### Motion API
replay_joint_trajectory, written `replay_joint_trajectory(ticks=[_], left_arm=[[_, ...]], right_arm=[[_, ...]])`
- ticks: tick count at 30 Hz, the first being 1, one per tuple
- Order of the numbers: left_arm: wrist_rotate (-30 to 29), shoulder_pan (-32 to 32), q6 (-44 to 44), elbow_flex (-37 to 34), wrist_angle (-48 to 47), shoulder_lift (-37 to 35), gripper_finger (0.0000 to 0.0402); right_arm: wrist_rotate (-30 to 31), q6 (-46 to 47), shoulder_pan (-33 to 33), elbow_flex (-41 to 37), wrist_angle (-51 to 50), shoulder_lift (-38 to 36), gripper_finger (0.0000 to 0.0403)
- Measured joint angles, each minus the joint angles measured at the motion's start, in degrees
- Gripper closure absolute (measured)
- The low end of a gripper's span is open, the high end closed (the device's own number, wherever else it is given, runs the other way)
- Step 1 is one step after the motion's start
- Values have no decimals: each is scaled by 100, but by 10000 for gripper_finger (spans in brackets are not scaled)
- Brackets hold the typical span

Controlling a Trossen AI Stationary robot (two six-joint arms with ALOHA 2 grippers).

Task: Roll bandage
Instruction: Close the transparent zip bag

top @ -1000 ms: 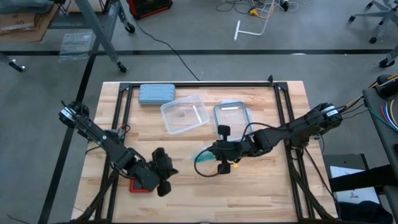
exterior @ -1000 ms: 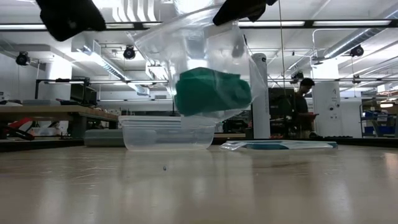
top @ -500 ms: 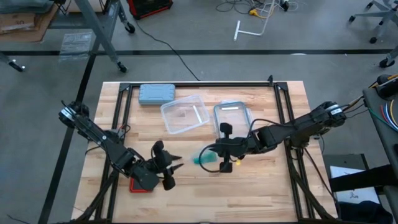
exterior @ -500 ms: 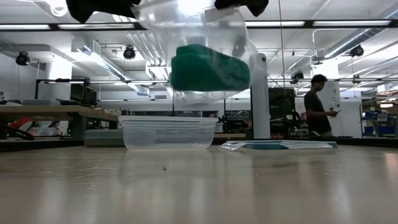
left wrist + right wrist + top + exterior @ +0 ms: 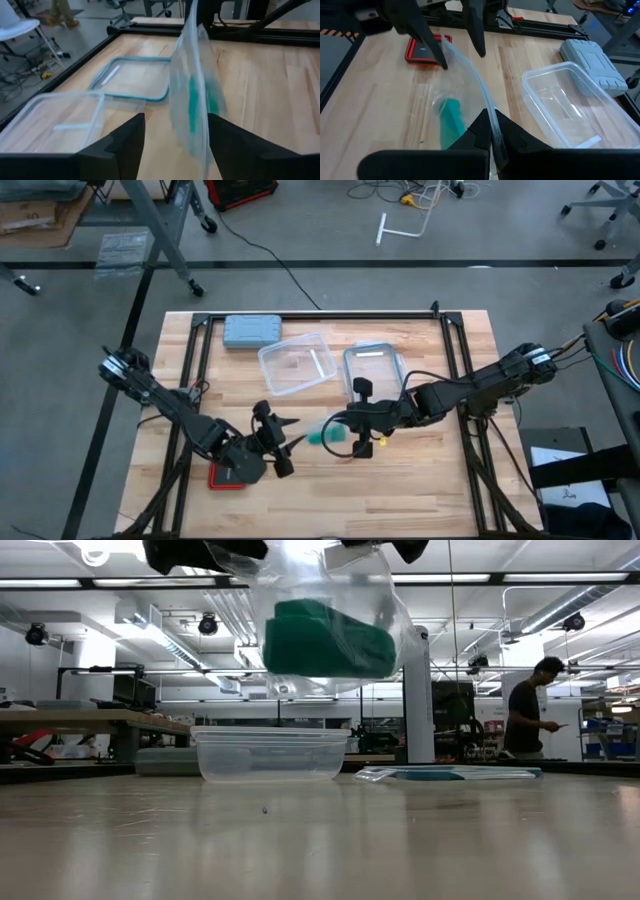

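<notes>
Wooden table (image 5: 440,470): clear bag (image 5: 330,610) with the bandage (image 5: 325,640) inside is held aloft, pinched at its edge by right gripper (image 5: 491,131). Left gripper (image 5: 283,443) is spread wide beside it.

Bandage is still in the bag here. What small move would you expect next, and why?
Probably the left gripper closes on the near edge of the clear bag. Its fingers are open on either side of that edge, while the right gripper pinches the opposite edge and holds the bag above the table. The bandage sits bunched inside, so a second grip would help open the bag.
</notes>
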Motion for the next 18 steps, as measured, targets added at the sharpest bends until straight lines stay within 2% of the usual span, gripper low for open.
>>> replay_joint_trajectory(ticks=[5,7,10,14,18], left_arm=[[13,117,843,0,565,109,249],[-43,117,1110,0,750,109,289],[-135,112,1284,0,796,107,376],[-171,114,1330,0,782,107,397],[-168,111,1405,0,751,96,400]], right_arm=[[0,24,-6,0,1,0,403],[-1,24,-6,0,0,0,403],[0,26,-6,0,7,2,403],[-15,46,-6,0,64,2,403],[-207,-18,-8,3,-42,2,399]])
